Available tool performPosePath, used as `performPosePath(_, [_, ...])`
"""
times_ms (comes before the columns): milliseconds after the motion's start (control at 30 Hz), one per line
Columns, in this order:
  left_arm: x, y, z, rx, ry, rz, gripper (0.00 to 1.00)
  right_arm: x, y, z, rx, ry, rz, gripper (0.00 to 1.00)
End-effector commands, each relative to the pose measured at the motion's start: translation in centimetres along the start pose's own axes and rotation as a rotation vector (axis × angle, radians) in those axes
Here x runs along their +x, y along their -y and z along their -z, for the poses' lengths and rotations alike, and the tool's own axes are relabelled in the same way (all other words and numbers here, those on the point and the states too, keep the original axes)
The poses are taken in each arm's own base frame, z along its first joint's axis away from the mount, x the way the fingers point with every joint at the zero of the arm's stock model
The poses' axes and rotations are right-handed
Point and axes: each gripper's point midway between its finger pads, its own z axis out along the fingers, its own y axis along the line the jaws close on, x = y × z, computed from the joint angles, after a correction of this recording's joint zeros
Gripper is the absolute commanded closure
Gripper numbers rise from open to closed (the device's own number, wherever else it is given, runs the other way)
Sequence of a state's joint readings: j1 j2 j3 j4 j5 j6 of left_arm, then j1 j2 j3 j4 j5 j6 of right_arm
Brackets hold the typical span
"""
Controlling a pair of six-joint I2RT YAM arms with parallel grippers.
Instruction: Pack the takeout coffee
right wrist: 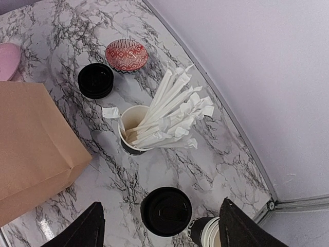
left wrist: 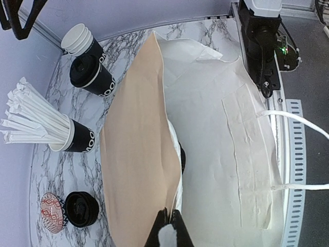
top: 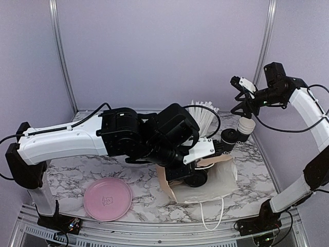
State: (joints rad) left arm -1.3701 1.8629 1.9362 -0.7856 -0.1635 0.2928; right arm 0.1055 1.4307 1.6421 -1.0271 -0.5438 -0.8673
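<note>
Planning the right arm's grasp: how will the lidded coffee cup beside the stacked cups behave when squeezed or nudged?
The lidded cup looks like paper, so its wall probably gives under a squeeze. It stands upright, so a sideways nudge may tip it. Its fill is hidden.

Black lidded coffee cup (right wrist: 166, 211) upright at far right, stack of lidless black cups (left wrist: 82, 42), cream inside, just beside it
</note>
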Motion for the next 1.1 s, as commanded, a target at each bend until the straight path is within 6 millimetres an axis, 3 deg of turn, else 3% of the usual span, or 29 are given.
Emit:
performPosePath(0, [-0.5,2.2,1.5,-0.038,0.005,-0.036,1.00,-0.4,0.0,-0.2,-0.005,0.055,-0.005,0.27])
performPosePath(100, [-0.9,3.3,1.7,-0.030,0.014,-0.037,1.00,-0.3,-0.3,-0.4,-0.017,0.061,-0.007,0.26])
performPosePath(233, [-0.9,3.2,1.6,-0.041,0.011,-0.034,1.00,-0.5,-0.3,-0.5,-0.028,0.072,-0.015,0.27])
performPosePath(367, [-0.6,2.4,1.1,-0.067,-0.004,-0.038,1.00,-2.3,-1.0,1.1,-0.059,0.108,-0.019,0.28])
performPosePath(533, [0.2,0.3,0.4,-0.039,-0.004,0.024,1.00,-5.6,-7.7,5.9,-0.278,0.215,0.120,0.36])
performPosePath(667, [0.3,-0.9,0.1,-0.022,0.014,0.050,1.00,-5.8,-13.6,5.8,-0.343,0.149,0.286,0.42])
performPosePath(767, [0.6,-2.2,-0.2,-0.028,0.015,0.076,1.00,-4.7,-15.4,4.9,-0.354,0.082,0.420,0.47])
performPosePath(833, [0.7,-2.8,-0.5,-0.023,0.019,0.092,1.00,-5.0,-16.2,4.9,-0.338,0.053,0.504,0.49])
performPosePath(967, [0.5,-3.1,-0.9,-0.022,0.029,0.109,1.00,-6.3,-18.6,6.6,-0.303,0.069,0.682,0.55])
performPosePath(1067, [-0.1,-3.0,-0.8,-0.012,0.052,0.130,1.00,-6.5,-21.5,7.8,-0.343,0.111,0.765,0.60])
